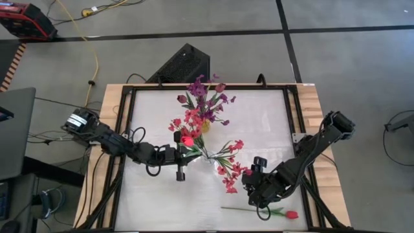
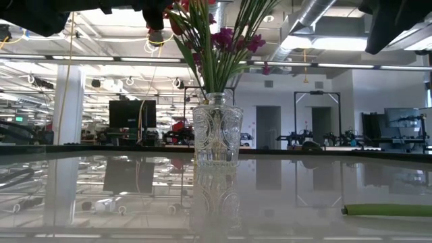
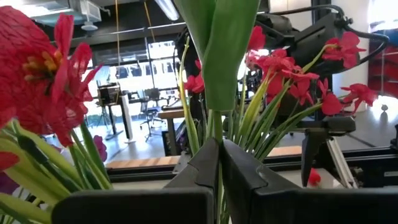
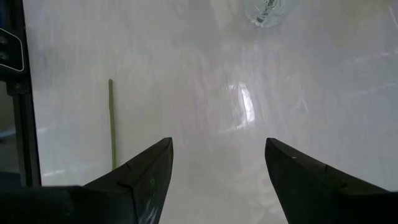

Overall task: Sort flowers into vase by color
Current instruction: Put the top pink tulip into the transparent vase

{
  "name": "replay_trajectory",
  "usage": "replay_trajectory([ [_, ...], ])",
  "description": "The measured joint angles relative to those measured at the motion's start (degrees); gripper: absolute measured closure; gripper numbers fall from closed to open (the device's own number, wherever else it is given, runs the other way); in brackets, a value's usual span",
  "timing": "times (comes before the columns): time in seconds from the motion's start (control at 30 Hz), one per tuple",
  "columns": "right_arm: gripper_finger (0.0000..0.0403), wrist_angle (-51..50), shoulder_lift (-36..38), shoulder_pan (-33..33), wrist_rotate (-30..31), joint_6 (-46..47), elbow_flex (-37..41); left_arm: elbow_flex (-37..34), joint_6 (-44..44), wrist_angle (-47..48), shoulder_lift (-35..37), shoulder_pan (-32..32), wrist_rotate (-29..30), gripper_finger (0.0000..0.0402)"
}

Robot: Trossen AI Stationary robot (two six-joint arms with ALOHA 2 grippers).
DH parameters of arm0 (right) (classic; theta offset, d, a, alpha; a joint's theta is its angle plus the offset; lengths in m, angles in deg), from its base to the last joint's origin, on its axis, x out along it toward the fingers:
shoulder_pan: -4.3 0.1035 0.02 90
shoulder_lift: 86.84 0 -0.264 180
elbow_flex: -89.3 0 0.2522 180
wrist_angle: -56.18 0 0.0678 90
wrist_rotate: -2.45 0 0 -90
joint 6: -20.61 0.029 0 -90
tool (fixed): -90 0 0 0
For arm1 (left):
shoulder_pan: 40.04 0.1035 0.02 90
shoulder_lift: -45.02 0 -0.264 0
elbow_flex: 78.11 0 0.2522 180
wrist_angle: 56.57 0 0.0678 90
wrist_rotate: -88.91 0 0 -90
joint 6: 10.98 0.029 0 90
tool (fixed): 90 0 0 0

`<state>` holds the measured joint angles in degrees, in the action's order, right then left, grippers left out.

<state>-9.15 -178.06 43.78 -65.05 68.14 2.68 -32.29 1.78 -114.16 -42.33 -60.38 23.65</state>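
A clear glass vase (image 2: 217, 135) stands mid-table and holds red-pink sprays (image 1: 187, 122), whose stems stick into its mouth. My left gripper (image 1: 195, 153) reaches in from the table's left, just beside the vase, and is shut on a flower's green stem (image 3: 217, 124). A bright red bloom (image 1: 187, 138) shows right above the fingers. A red tulip (image 1: 291, 214) lies flat on the table near the front right, its stem (image 4: 112, 124) pointing left. My right gripper (image 1: 261, 202) hovers open above that stem, touching nothing. My left gripper pinches a thin green stem (image 3: 217, 155) between its two fingers, just below a broad green leaf (image 3: 227, 56). The fingers come in nearly level from the table's left and lie across the stem, which rises upright. Whether its lower end sits in the vase cannot be seen.
A black frame (image 1: 194, 88) runs around the white table top. More red-pink sprays (image 1: 229, 169) lean out of the vase toward my right arm. Bare white surface (image 1: 162, 200) lies at the front left.
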Motion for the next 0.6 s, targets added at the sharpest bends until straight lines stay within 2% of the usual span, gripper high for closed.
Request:
replay_trajectory([
  [0.6, 0.0121, 0.0, 0.0, 0.0, 0.0, 0.0, 0.0, 0.0, -1.6, 4.0, 0.0, 0.1, 0.6, 0.0401],
])
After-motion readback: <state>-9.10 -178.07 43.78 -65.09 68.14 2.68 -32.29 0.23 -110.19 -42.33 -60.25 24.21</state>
